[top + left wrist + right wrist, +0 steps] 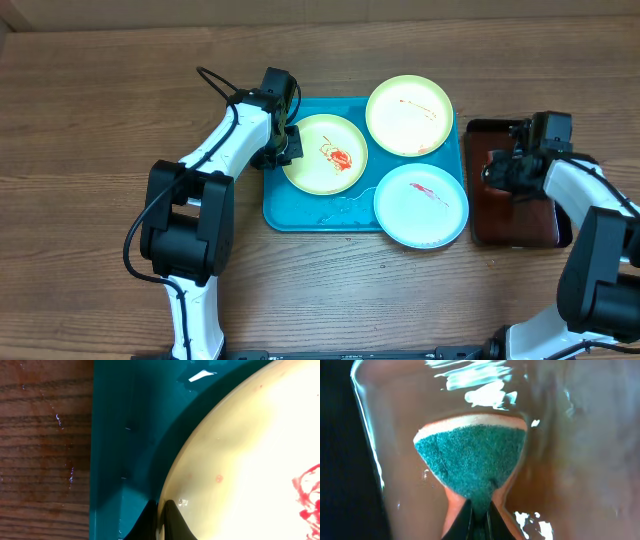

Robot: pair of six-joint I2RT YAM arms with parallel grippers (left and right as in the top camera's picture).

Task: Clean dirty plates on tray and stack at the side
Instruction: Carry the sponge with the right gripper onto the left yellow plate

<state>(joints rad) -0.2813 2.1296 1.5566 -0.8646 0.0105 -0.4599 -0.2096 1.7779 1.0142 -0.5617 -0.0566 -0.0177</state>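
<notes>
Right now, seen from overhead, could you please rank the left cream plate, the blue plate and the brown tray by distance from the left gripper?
1. left cream plate, touching the left gripper
2. blue plate, farther right
3. brown tray, far right

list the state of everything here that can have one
left plate, on blue tray, red smear, rim pinched
back plate, on blue tray, faint red marks
pale blue plate, on blue tray, red smear
sponge, gripped, over dark tray
left hand, shut on left plate
right hand, shut on sponge
</notes>
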